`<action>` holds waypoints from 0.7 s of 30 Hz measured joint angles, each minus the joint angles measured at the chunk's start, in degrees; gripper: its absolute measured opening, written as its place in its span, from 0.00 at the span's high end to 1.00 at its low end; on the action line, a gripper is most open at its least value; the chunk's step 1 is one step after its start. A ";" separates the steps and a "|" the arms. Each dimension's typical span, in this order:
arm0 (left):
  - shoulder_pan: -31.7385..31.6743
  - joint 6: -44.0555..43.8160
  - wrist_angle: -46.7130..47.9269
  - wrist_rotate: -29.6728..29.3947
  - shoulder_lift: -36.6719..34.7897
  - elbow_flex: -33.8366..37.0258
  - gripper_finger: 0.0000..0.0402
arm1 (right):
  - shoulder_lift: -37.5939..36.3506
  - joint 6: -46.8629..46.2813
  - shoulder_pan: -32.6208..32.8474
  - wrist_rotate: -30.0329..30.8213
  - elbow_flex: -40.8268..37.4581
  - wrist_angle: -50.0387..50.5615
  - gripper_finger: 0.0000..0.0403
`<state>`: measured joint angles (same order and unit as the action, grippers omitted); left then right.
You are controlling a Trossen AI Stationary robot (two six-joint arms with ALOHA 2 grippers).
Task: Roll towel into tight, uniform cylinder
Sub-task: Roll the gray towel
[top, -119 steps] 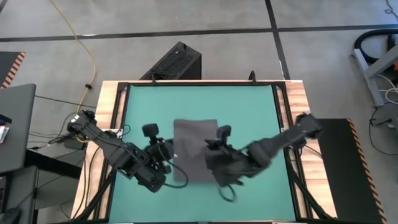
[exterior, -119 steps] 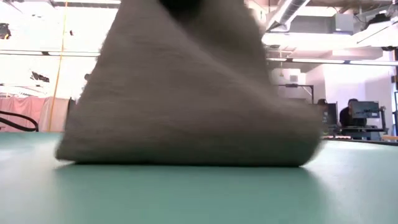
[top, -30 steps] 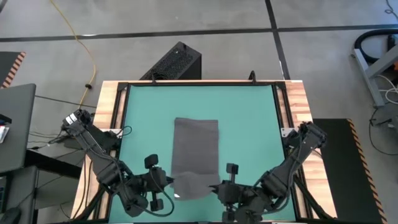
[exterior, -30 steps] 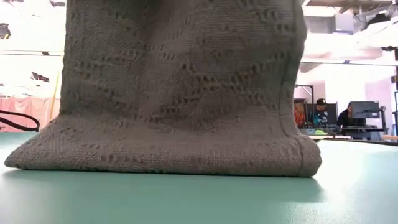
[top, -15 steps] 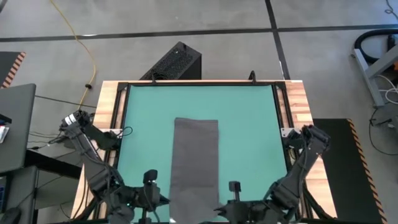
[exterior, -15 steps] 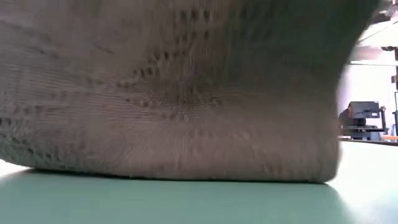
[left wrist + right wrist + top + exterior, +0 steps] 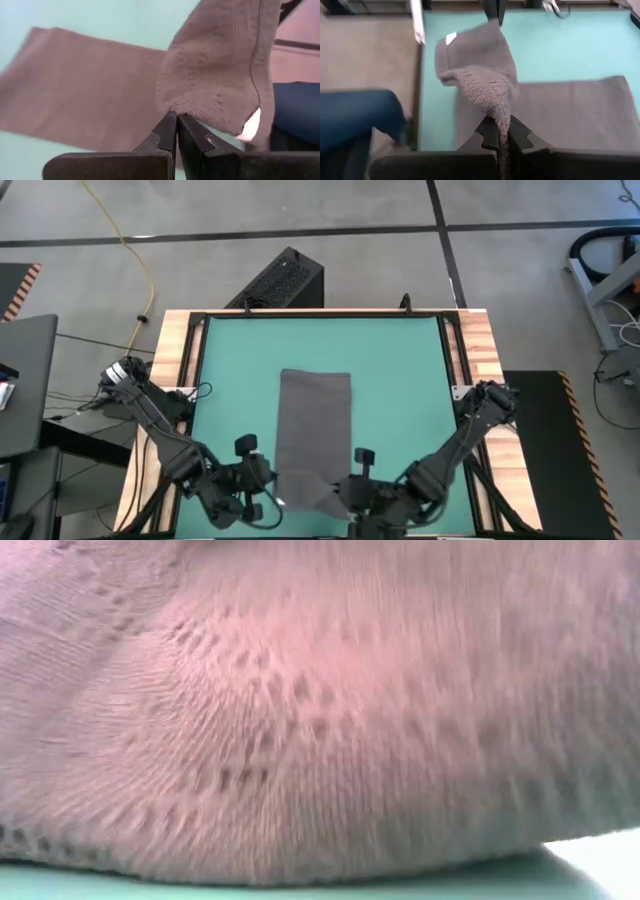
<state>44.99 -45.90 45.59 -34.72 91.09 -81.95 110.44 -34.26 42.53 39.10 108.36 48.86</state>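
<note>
Jaws on both sides are clamped on the near end of the dark charcoal-grey cloth towel (image 7: 314, 435): my left gripper (image 7: 176, 122) and right gripper (image 7: 502, 131) each pinch a corner lifted off the teal mat (image 7: 400, 370). Its far part lies flat mid-worktop; I see its white tag (image 7: 451, 38).

The towel (image 7: 315, 430) lies on the mat (image 7: 400, 370), running from the centre toward six o'clock, its near end lifted off the surface. The left gripper (image 7: 272, 492) sits at seven o'clock, the right gripper (image 7: 338, 492) just beside it at six. A black box (image 7: 280, 280) stands on the floor beyond the table's eleven o'clock edge
</note>
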 joint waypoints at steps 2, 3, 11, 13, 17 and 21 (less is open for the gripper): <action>-0.62 0.86 1.82 -1.28 -0.01 0.31 1.00 | 0.55 0.03 -1.52 -0.06 0.00 2.70 0.95; -1.02 1.33 2.67 -2.01 -0.02 0.41 1.00 | 0.65 -0.18 -2.05 -0.22 0.00 4.92 0.95; -6.08 5.41 10.39 -6.58 -0.04 0.48 1.00 | 1.06 -1.81 -9.24 1.42 -0.02 17.24 0.95; -8.24 6.81 12.01 -7.02 -0.04 0.48 1.00 | 1.04 -0.32 -10.77 1.44 0.00 18.33 0.95; -12.37 11.89 13.04 -8.04 -0.04 0.48 1.00 | 1.04 1.55 -13.60 1.40 0.00 21.87 0.95; -15.96 16.27 13.02 -7.65 -0.04 0.53 1.00 | 1.04 1.60 -16.13 1.92 0.00 26.01 0.95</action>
<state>29.03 -29.63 58.61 -42.37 91.05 -81.42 111.48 -32.65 26.39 41.01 108.36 74.87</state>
